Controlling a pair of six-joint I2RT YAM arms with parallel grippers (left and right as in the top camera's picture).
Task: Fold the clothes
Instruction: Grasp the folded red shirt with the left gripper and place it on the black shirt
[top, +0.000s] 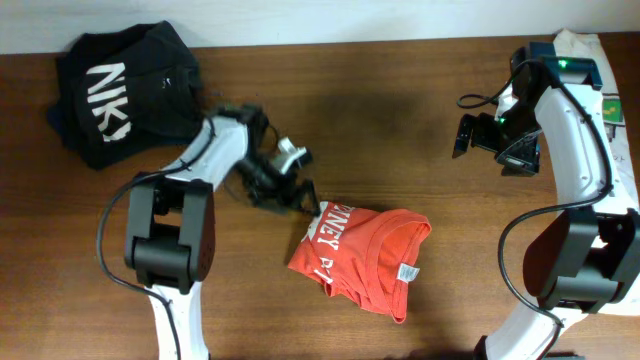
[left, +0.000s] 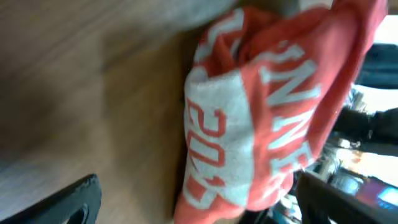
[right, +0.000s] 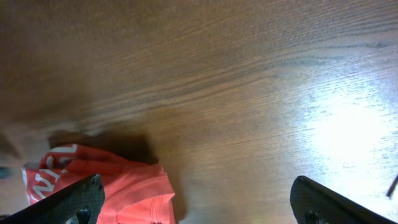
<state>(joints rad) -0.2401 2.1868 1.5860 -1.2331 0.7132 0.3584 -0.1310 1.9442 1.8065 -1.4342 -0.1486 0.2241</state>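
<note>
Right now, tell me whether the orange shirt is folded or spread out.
Folded: the orange shirt lies as a compact bundle, collar label showing.

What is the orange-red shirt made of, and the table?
The orange-red T-shirt looks like soft, matte knit cloth, probably cotton: it crumples into loose folds and has a sewn neck label. The table looks like wood with a smooth, slightly shiny finish: brown grain lines run along it, though it could be a wood-look layer.

Both arms match from here: left arm (top: 215, 148) and right arm (top: 578, 125) wear white shells over blocky black joint housings, each with a looping black cable (top: 512, 235). I note a green light (top: 563, 66) on the right one; jaws are black.
</note>
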